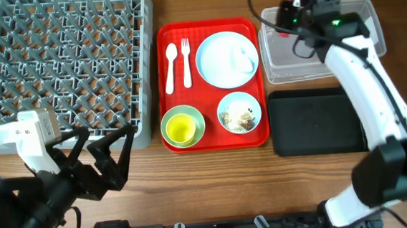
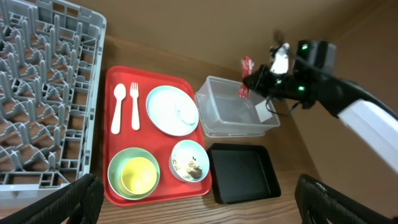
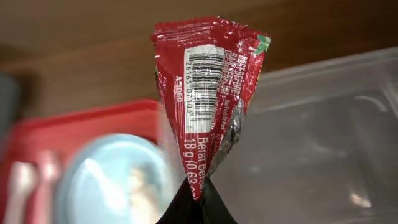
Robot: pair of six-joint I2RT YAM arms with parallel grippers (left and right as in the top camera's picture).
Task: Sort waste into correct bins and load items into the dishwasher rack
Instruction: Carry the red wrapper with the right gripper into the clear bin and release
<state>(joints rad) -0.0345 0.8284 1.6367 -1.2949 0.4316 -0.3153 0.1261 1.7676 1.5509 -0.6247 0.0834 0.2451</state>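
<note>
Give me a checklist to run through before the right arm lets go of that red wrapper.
1. Grip: the right gripper pinches the red wrapper by its lower tip: ok.
2. Aim: wrapper squarely over the clear tub: cannot tell; it hangs near the tub's far corner.
3. Bin: clear tub has no lid on: ok.
4. Other arm: the left gripper is open and well away from the tub: ok.

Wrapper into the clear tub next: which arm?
Right. The right gripper is shut on the red wrapper, close to the clear tub; the left gripper is open, empty, beside the dishwasher rack.
</note>
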